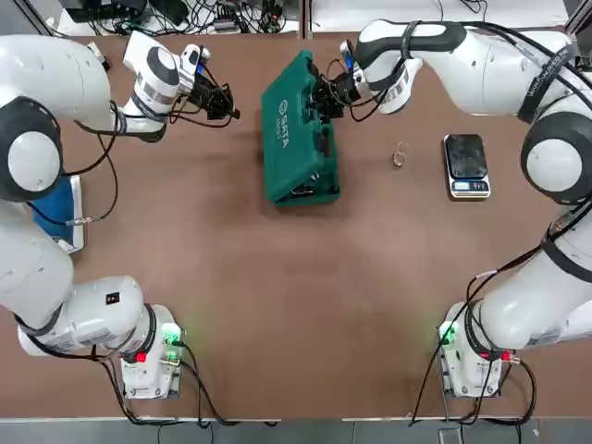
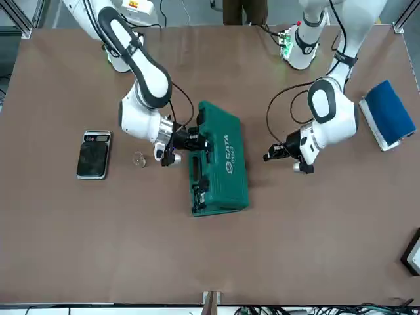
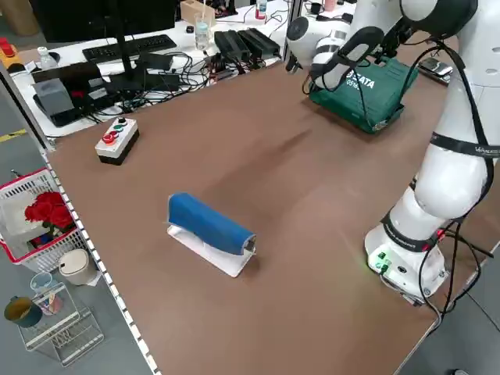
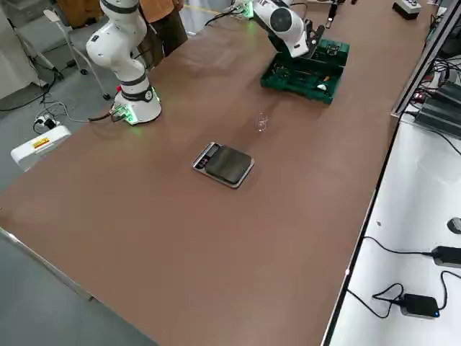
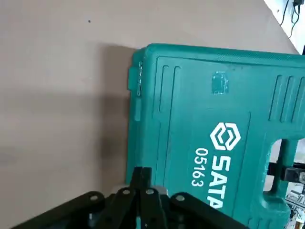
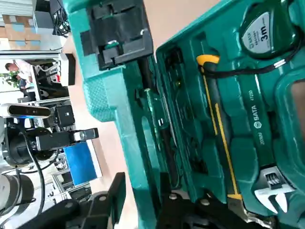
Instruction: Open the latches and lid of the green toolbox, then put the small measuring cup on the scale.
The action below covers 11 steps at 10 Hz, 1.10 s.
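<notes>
Top view, taken as a clock face with 12 away from the robot, shows the green toolbox [image 1: 301, 139] with its long axis close to the 12–6 line and its handle side toward 3 o'clock. The SATA-lettered lid [image 1: 282, 116] faces up and toward 9 o'clock; the right wrist view shows the two halves parted in a narrow V, a black latch [image 6: 119, 33] on one rim. The right tool [image 6: 141, 177] is at the case's 3 o'clock side, its fingers partly open and straddling a green plastic wall; whether it grips that wall, I cannot tell. The left tool [image 1: 229, 109] is closed with nothing in it, apart from the case toward 10 o'clock. The small measuring cup [image 1: 399, 159] sits between 3 and 4 o'clock from the case; the scale [image 1: 467, 166] lies at about 3 o'clock from the cup, its long axis near 12–6 and its display end toward 6. Beneath them spreads the smooth, matt brown table [image 1: 250, 305], with a blue-topped block [image 1: 57, 208] at 8 o'clock from the case. Beyond its far edge, a keyboard [image 3: 129, 48] and tangled cables share a white desk [image 3: 66, 55]; a person's brown-trousered legs [image 2: 245, 12] show near the robot's side. Ribbed, moulded plastic forms the case; the cup is clear and rounded, the scale a glossy black rectangle.
</notes>
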Tool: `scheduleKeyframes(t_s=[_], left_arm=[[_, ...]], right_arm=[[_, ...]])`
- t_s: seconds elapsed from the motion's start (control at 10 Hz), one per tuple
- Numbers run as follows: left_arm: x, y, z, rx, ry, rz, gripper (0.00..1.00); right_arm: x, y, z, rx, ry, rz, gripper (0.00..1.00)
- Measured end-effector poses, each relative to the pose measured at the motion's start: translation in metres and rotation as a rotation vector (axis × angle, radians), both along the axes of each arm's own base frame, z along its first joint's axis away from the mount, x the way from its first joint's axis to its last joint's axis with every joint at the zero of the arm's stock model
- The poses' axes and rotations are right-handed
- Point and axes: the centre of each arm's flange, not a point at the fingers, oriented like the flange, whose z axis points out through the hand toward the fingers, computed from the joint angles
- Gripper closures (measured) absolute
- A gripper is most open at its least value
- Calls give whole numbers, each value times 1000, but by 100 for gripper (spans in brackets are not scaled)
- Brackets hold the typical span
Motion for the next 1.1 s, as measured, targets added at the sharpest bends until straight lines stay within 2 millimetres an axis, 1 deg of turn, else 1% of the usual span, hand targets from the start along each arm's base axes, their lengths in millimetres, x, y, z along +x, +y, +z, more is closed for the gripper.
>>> scheduleKeyframes(t_s=[0.1, 0.3, 0.5, 0.6, 0.8, 0.9, 1.0, 1.1], left_arm=[[1, 5, 1, -18, 16, -8, 99], [2, 25, 7, -70, 50, -35, 99], [3, 44, 6, -90, 27, -63, 99], [3, 50, 4, -94, 22, -67, 99], [3, 55, -3, -120, 27, -50, 99], [3, 53, -7, -154, 31, -27, 99], [3, 48, -10, -177, 32, -16, 99], [2, 40, -14, -173, 25, -18, 99]], right_arm=[[-1, 6, 7, 3, 11, -3, 65], [-5, 18, 20, 21, 26, -7, 65], [-7, 24, 25, 30, 37, -11, 64], [-8, 26, 27, 33, 42, -13, 64], [-12, 37, 36, 47, 53, -12, 63], [-14, 44, 41, 52, 61, -12, 63], [-16, 49, 46, 55, 65, -12, 61], [-17, 53, 49, 59, 64, -13, 56]])
